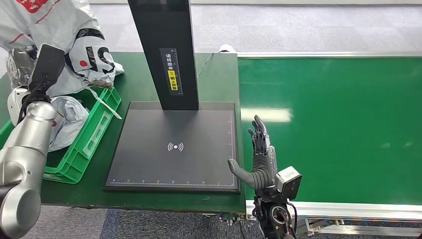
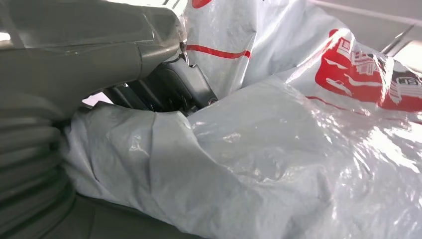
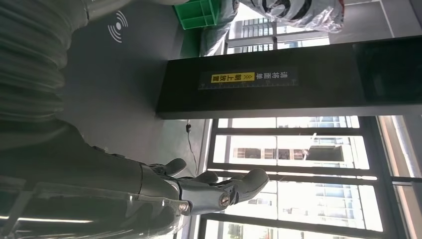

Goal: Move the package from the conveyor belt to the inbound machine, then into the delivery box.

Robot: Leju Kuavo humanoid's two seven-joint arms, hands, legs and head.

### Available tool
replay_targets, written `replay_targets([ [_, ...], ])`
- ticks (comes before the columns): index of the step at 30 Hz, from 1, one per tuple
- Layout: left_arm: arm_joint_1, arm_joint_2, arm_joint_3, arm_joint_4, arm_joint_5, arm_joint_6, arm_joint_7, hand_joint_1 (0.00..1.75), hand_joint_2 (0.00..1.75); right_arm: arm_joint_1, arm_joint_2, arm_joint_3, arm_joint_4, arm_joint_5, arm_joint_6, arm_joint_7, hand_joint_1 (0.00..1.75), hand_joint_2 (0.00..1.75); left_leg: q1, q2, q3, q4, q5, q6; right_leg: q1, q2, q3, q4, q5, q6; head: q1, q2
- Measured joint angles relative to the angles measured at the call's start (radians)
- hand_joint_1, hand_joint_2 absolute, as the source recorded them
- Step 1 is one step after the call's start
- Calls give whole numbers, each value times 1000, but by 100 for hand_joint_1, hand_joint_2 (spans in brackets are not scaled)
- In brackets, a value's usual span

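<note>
At far left, over the green delivery box point(image 1: 94, 134), the left hand point(image 2: 164, 87) lies against a white plastic package point(image 2: 278, 164); whether it grips, I cannot tell. Thin, slick film with soft contents suggests it is light and floppy, best taken by a gathered fold. Red printing is unreadable. Further right, the inbound machine point(image 1: 174, 149) bears a yellow label, illegible. Beside the conveyor belt point(image 1: 338, 124), the right hand point(image 1: 259, 159) is spread, holding nothing.

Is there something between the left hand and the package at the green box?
Nothing visible. In the left wrist view the left hand lies right against the package, at the green box. Whether it grips the package, I cannot tell.
</note>
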Motion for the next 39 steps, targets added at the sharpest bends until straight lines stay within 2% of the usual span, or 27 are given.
replay_targets([
  [6,-6,19,16,57,1,-2,-3,175,175,0,0,-1,-1,0,0,0,0,175,0,0,-1,0,0,0,0,0,0,0,0,0,0,0],
  [19,-20,25,23,102,-7,2,18,175,175,0,0,-1,-1,1,1,0,0,175,0,0,-1,0,0,0,0,0,0,0,0,0,0,0],
  [26,-48,67,50,131,-76,-15,144,169,175,1,0,-1,-1,2,3,0,0,175,0,0,-1,0,0,0,0,0,0,0,0,0,0,0],
  [29,-59,78,51,149,-135,-84,207,164,175,-2,0,-1,0,2,11,0,0,175,0,0,-1,0,0,0,0,0,0,0,0,0,0,0],
  [33,-66,74,34,176,-267,-242,340,168,175,-13,1,-1,2,6,18,0,0,175,0,0,-1,0,0,0,0,0,0,0,0,0,0,0],
  [36,-66,66,14,196,-338,-292,406,168,175,-21,4,-1,4,9,18,0,0,175,0,0,-1,0,0,0,0,0,0,0,0,0,0,0],
  [39,-63,58,1,214,-371,-320,437,170,175,-25,6,-1,7,14,19,0,0,175,0,-1,-1,0,0,0,0,0,0,0,0,0,0,0],
])
